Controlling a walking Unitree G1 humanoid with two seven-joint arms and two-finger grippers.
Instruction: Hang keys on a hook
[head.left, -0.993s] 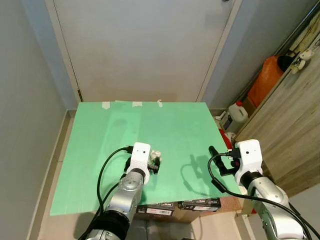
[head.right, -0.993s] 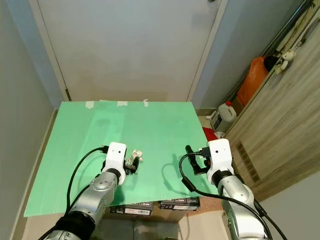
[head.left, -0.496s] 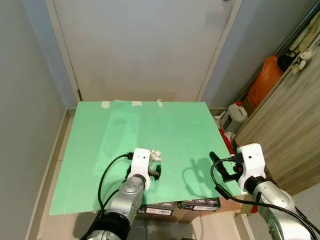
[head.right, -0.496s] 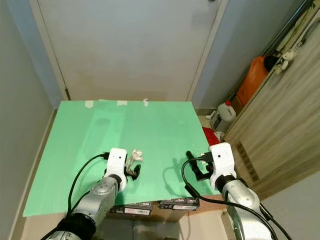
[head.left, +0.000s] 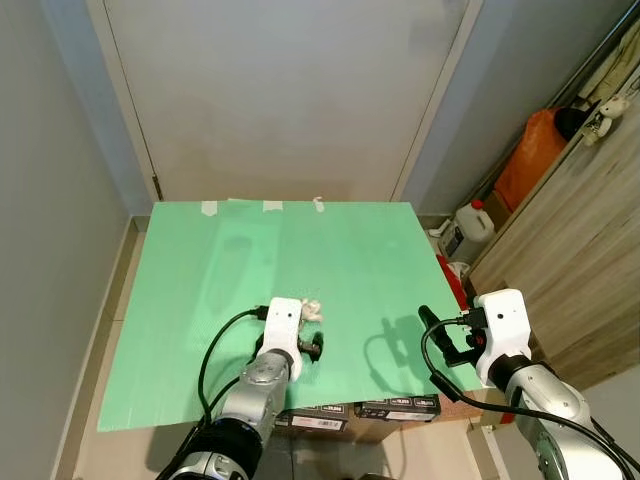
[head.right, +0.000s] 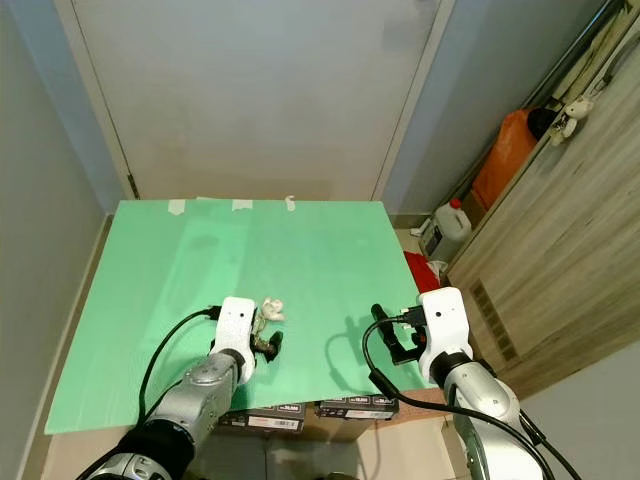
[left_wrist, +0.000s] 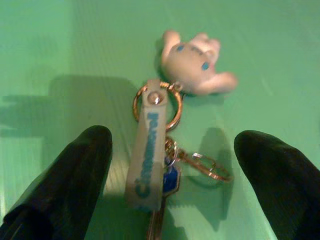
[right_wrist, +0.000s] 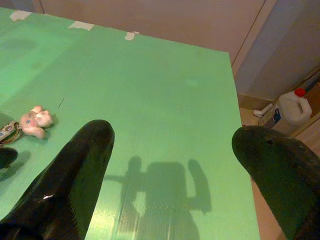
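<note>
The keys lie flat on the green table near its front edge: a small white plush figure, a pale strap tag, gold rings and a blue-headed key. My left gripper is open and low over them, one black finger on each side, neither touching. In the left eye view the white figure sits just beyond that gripper. My right gripper is open and holds nothing, over the table's front right corner, well apart from the keys.
A white door closes the space behind the table, with grey walls on both sides. To the right stand a wooden cabinet, an orange bag and a white jug with a red cap. Flat boxes lie under the table's front edge.
My left gripper has come down a little toward the table since a second ago. The keys stay where they were on the table. Almost nothing differs over the last half second.
</note>
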